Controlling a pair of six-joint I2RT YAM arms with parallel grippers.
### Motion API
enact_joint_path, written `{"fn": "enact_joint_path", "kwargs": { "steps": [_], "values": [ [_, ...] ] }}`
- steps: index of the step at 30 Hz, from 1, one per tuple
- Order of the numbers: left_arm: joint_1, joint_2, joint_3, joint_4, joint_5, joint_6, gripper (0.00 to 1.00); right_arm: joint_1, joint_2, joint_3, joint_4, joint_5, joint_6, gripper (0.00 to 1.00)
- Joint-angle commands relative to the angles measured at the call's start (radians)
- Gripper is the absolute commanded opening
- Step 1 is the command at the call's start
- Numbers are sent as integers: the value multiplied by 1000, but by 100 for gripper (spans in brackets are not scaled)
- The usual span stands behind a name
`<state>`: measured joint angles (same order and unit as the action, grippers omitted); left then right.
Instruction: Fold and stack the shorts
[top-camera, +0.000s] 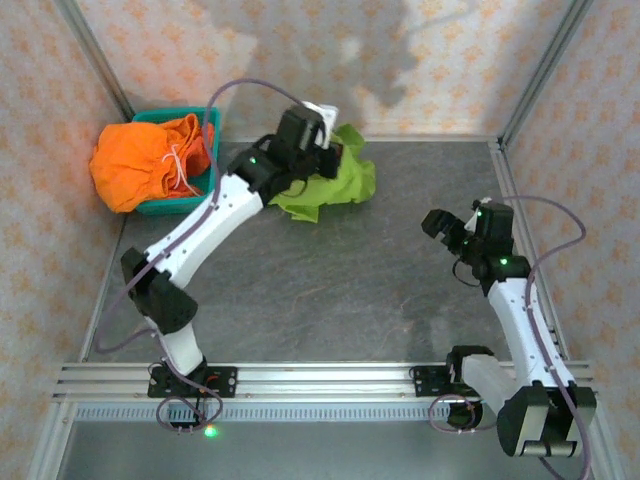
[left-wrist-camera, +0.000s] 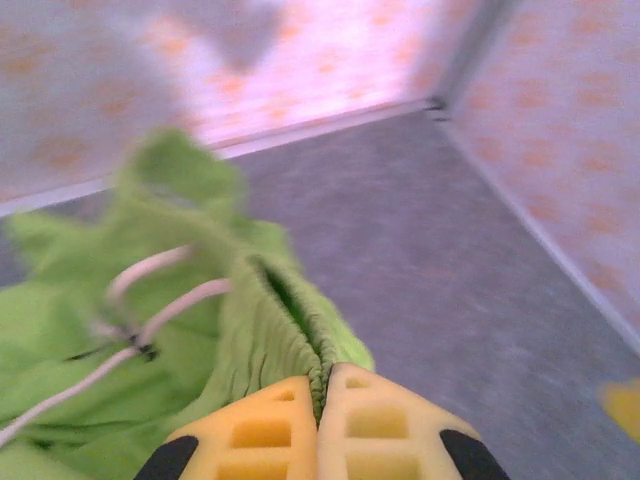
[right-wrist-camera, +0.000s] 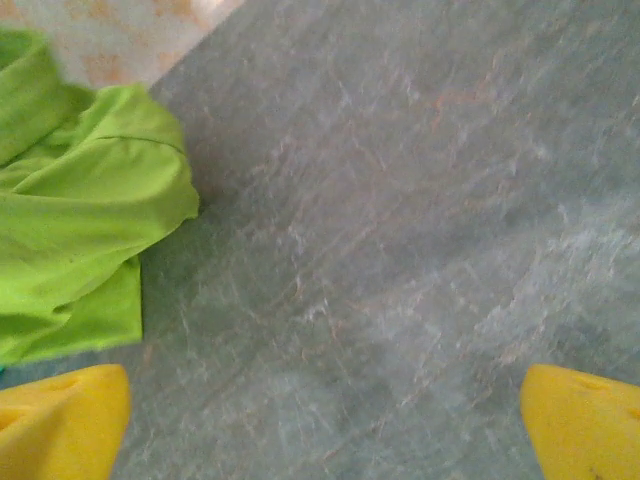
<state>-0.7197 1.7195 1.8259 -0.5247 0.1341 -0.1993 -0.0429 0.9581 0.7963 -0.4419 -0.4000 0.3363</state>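
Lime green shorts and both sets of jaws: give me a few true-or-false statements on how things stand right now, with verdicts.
1. The left jaws are shut on the waistband of the lime green shorts. True.
2. The right jaws hold an orange pair. False: they stand open over the bare table and hold nothing.
3. The orange shorts are heaped in the teal basket. True.
4. The lime green shorts lie folded flat at the table's near edge. False: they are crumpled at the far side, next to the basket.
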Motion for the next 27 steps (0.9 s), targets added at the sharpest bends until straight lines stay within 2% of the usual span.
{"fn": "enact_joint_path", "kwargs": {
  "steps": [1, 2, 3, 5, 7, 9, 12, 14, 17, 20, 24, 27],
  "values": [
    [-122, 13, -194, 131, 42, 43, 2, -25, 16, 48, -69, 73, -20, 100],
    [-164, 23, -244, 173, 39, 44, 11, -37, 18, 53, -73, 73, -16, 100],
    [-202, 47, -282, 204, 39, 44, 24, -54, 22, 56, -75, 69, -8, 100],
    [-252, 101, -303, 230, 55, 42, 58, -75, 29, 59, -79, 58, 4, 100],
    [-277, 127, -304, 258, 68, 28, 75, -81, 35, 61, -86, 47, 2, 100],
    [-277, 93, -327, 304, 50, 2, 85, -81, 36, 60, -84, 13, -5, 100],
    [-243, -6, -364, 323, -4, -10, 93, -79, 31, 48, -55, -59, -14, 100],
    [-192, -71, -389, 306, -10, -38, 93, -64, 33, 41, -25, -79, -10, 100],
    [-88, -183, -485, 318, 15, -89, 93, 13, 61, 56, 9, -45, -32, 100],
    [20, -302, -628, 340, 17, -138, 94, 125, 134, 122, 4, 16, -74, 100],
    [151, -473, -825, 369, 3, -219, 98, 347, 279, 268, -39, 170, -187, 100],
    [234, -575, -947, 372, -14, -278, 100, 464, 402, 383, -73, 258, -211, 100]
  ]
}}
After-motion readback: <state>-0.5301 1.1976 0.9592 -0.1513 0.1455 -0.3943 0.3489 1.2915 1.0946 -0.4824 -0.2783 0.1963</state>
